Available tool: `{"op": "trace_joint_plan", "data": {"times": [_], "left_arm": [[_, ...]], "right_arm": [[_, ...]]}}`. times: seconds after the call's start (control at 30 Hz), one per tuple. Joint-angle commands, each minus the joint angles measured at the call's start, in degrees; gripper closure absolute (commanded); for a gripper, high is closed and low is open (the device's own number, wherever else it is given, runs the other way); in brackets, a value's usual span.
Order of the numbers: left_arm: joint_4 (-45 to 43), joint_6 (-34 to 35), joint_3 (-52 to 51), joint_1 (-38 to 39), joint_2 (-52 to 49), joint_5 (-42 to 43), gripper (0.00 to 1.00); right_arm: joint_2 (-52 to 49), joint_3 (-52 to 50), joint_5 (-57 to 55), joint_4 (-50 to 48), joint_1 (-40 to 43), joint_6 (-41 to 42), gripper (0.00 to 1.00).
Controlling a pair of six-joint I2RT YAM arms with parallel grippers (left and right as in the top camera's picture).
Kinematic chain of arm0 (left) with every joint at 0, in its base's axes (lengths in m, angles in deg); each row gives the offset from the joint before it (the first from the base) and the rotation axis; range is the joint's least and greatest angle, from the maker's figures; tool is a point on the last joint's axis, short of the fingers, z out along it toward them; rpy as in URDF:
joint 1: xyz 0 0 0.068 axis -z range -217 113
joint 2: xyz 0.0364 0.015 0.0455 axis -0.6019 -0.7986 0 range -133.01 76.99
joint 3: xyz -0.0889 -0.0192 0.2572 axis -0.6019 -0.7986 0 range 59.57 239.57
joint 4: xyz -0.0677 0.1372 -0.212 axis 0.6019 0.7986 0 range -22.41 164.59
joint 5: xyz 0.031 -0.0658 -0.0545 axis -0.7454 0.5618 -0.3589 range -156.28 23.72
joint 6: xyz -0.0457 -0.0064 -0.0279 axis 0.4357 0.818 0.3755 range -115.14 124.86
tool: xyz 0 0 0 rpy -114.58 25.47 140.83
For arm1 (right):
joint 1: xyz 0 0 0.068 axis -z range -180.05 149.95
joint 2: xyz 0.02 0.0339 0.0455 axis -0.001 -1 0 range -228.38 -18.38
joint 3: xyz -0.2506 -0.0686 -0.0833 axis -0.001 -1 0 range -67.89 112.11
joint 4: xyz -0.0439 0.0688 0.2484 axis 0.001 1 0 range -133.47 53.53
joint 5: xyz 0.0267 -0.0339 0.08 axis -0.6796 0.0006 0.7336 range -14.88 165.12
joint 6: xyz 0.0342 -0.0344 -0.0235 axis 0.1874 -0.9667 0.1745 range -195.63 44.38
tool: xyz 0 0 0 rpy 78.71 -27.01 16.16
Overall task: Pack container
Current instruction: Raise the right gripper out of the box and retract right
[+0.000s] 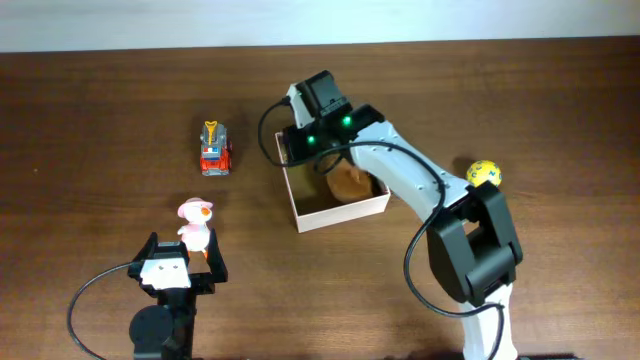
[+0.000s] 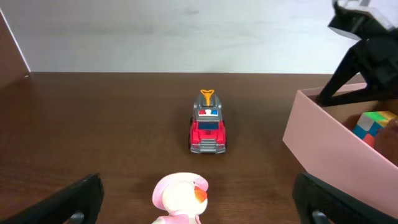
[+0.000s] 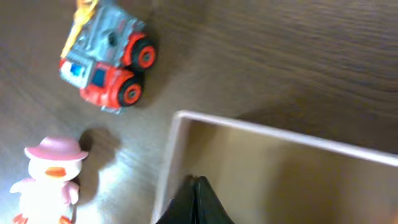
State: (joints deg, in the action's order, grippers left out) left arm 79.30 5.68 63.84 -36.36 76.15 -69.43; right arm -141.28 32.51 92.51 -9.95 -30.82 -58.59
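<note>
Your left pincer (image 2: 202, 199) stands apart near the duck (image 2: 177, 193), ready to grab; the right pincer (image 3: 196, 199) is together over the box (image 3: 169, 162).

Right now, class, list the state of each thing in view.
container: open-topped, colourful cube inside.
fire truck: upright on wheels, outside the container.
duck: upright, outside the container.
yellow ball: resting outside the container.
left pincer: open, duck ungripped.
right pincer: shut, inside the container.
</note>
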Motion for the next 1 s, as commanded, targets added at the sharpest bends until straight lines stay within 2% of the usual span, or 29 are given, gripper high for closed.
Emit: {"op": "trace_joint_plan", "data": {"times": [0.0,0.03,0.07,0.1,0.2,0.3,0.37,0.43,0.47,0.57,0.7,0.97], "left_arm": [[-0.15,-1.09,-0.72,-0.33,0.5,0.83,0.01],[-0.13,-1.09,-0.72,-0.33,0.5,0.83,0.01],[-0.13,-1.09,-0.72,-0.33,0.5,0.83,0.01],[-0.15,-1.09,-0.72,-0.33,0.5,0.83,0.01],[-0.15,-1.09,-0.72,-0.33,0.5,0.83,0.01],[-0.15,-1.09,-0.72,-0.33,0.5,0.83,0.01],[-0.13,-1.09,-0.72,-0.33,0.5,0.83,0.01],[-0.13,-1.09,-0.72,-0.33,0.5,0.83,0.01],[-0.15,-1.09,-0.72,-0.33,0.5,0.83,0.01],[-0.13,-1.09,-0.72,-0.33,0.5,0.83,0.01],[-0.13,-1.09,-0.72,-0.33,0.5,0.83,0.01],[-0.13,-1.09,-0.72,-0.33,0.5,0.83,0.01]], "right_arm": [[-0.02,1.51,-1.33,1.44,3.72,1.53,0.96],[0.09,2.1,-1.33,2.51,4.68,1.53,0.94],[0.28,3.15,-1.33,3.91,5.84,1.49,0.83],[0.39,4.04,-1.33,4.92,6.71,1.49,0.78],[0.83,8.85,-1.33,9.22,10.12,1.33,0.72],[1.05,15.1,-0.83,14.53,12.96,-1.75,0.55],[1.05,19.61,-0.92,18.67,14.14,-4.0,0.34],[1.05,23.71,-3.63,22.51,15.3,-5.88,0.05],[1.05,25.35,-7.06,24.48,15.91,-5.86,0.01],[1.05,28.15,-18.8,30.08,18.56,-5.88,0.01],[1.05,28.41,-27.54,37.29,23.85,-6.27,0.01],[1.03,28.41,-27.65,45.35,34.99,-5.64,0.01]]}}
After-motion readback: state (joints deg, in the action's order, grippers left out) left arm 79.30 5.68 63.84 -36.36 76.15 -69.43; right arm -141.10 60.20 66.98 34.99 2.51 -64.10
